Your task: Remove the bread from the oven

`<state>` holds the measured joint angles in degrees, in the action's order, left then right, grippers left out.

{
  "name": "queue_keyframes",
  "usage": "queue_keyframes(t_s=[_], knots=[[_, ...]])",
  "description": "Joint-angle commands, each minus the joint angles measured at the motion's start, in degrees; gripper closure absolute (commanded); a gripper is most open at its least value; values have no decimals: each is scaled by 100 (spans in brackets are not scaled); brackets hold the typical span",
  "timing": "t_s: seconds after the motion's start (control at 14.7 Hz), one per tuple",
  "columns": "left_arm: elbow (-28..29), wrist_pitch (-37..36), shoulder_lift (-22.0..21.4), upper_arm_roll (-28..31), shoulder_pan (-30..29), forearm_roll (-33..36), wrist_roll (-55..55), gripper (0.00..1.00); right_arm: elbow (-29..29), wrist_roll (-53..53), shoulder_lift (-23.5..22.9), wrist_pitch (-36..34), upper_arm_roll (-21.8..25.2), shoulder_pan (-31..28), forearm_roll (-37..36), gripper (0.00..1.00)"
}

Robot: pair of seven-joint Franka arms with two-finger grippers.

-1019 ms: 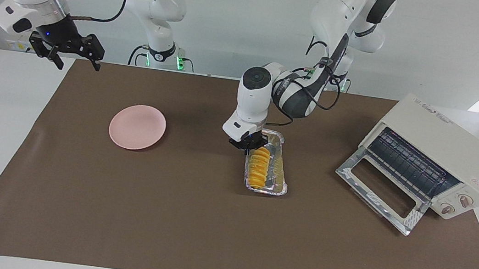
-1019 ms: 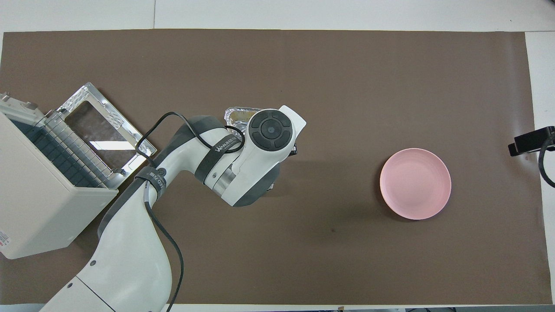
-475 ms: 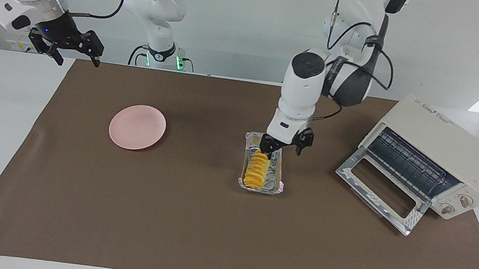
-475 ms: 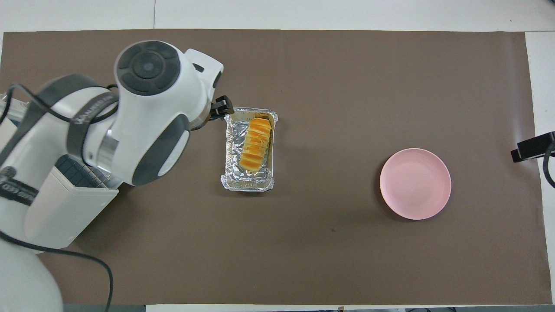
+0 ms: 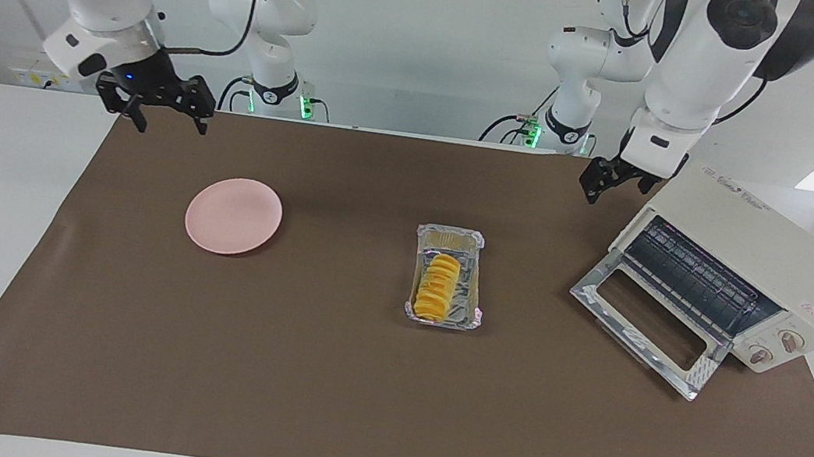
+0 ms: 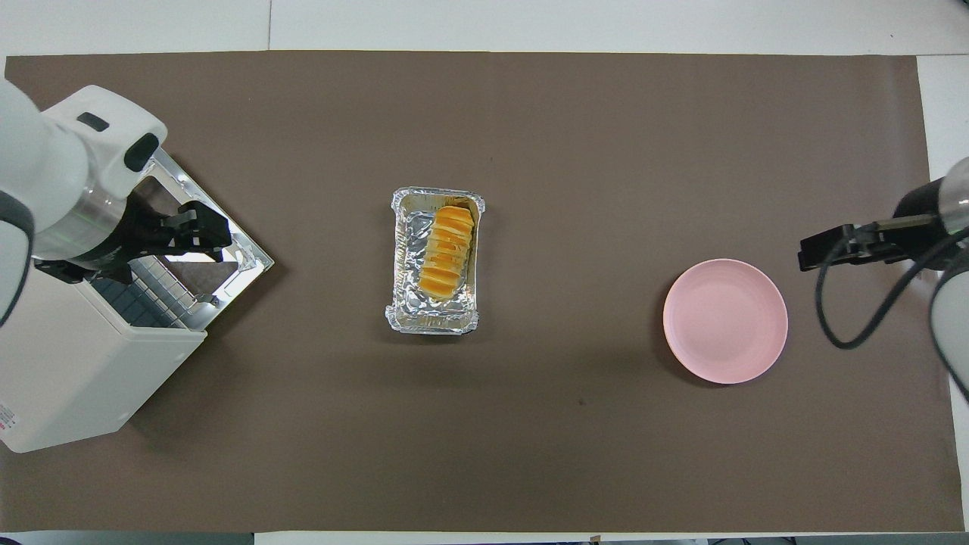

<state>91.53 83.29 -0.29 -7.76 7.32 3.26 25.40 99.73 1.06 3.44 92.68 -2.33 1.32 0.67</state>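
The left gripper (image 5: 615, 179) hangs in the air just beside the oven (image 5: 732, 271), near its top corner; its fingers (image 5: 595, 182) are spread wide open. Well apart from them, the bread (image 5: 437, 286) lies in a foil tray (image 5: 473, 278) on the tabletop (image 5: 325, 375). The right gripper (image 5: 165, 106), fingers (image 5: 200, 115) spread and empty, hovers near the pink plate (image 5: 233, 215). The oven door (image 5: 646, 323) is down.

Bread out, oven open

The yellow-orange ridged bread (image 5: 438, 288) lies lengthwise in a foil tray (image 5: 478, 294) mid-table, well apart from the cream-white oven (image 5: 752, 262) at the left arm's end, whose glass door (image 5: 646, 323) is dropped flat, its wire rack bare.
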Motion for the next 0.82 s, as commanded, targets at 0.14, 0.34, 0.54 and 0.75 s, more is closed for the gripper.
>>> queue_keyframes(t_s=[0.14,0.34,0.54,0.75], knots=[[260,-585,-533,-14,-633,-141,-1105,0,328,1614,-509,1162,-4,1158,65,0],[269,-683,-542,-393,-1197,-229,-1537,0,83,2668,-1167,1778,-4,1877,74,0],[138,-472,-385,-402,-1242,-255,-1661,0,-1126,4029,-2781,1991,13,2791,-31,0],[102,-463,-138,-358,-1198,-343,-1644,0,-1711,4683,-3525,2130,22,3119,-146,0]])
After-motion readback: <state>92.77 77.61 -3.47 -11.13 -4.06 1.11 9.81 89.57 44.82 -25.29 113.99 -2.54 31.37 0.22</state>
